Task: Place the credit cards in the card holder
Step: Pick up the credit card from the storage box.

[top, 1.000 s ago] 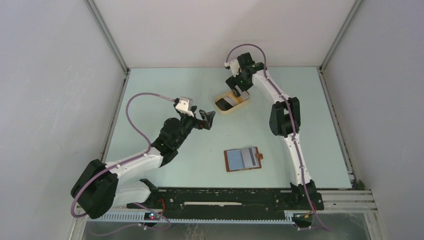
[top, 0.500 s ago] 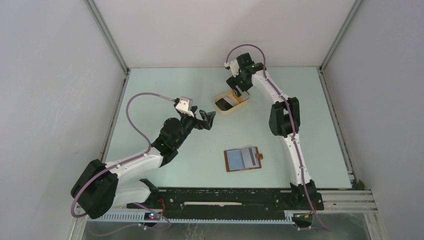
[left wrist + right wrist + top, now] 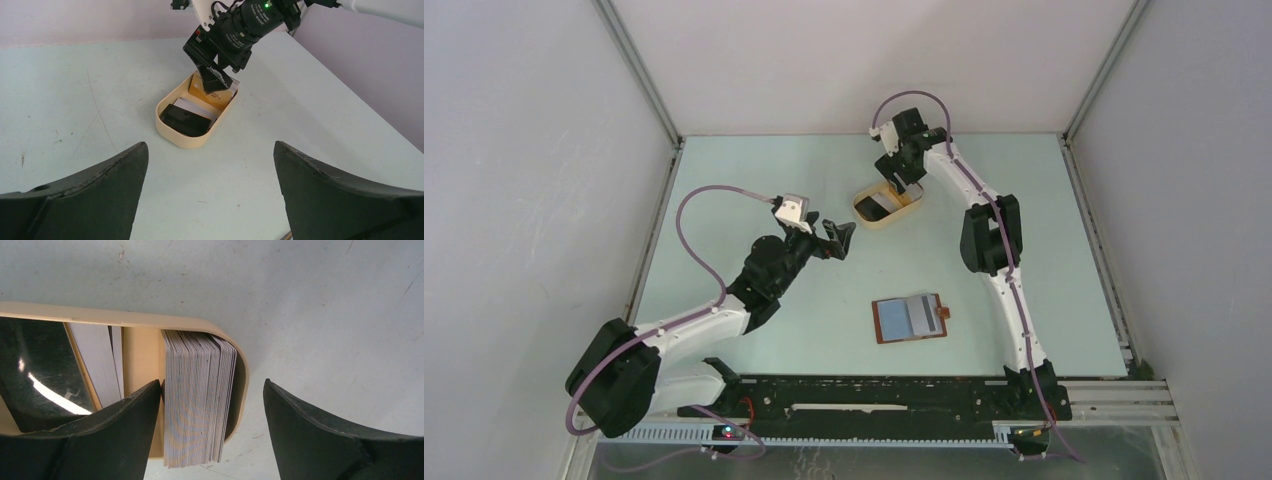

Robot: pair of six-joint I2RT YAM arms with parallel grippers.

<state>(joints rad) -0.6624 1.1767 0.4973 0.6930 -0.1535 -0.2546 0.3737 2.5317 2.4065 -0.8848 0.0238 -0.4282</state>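
At far end of tray [image 3: 100, 317], right end effector [image 3: 211, 390] spread, straddling upright credit cards [image 3: 197, 400], likely to pinch some. Near tray, left end effector [image 3: 210, 147] spread, waiting. Open card holder [image 3: 910, 318] lies bases-side of tray, slots ready.

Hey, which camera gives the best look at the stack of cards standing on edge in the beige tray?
The right wrist view: the stack of cards sits close up, each edge distinct. The left wrist view shows at most a sliver behind the right gripper; the top view shows only a small part of it beside that gripper.

Pale green table [image 3: 1064, 260] boxed by 3 grey walls [image 3: 864, 60].
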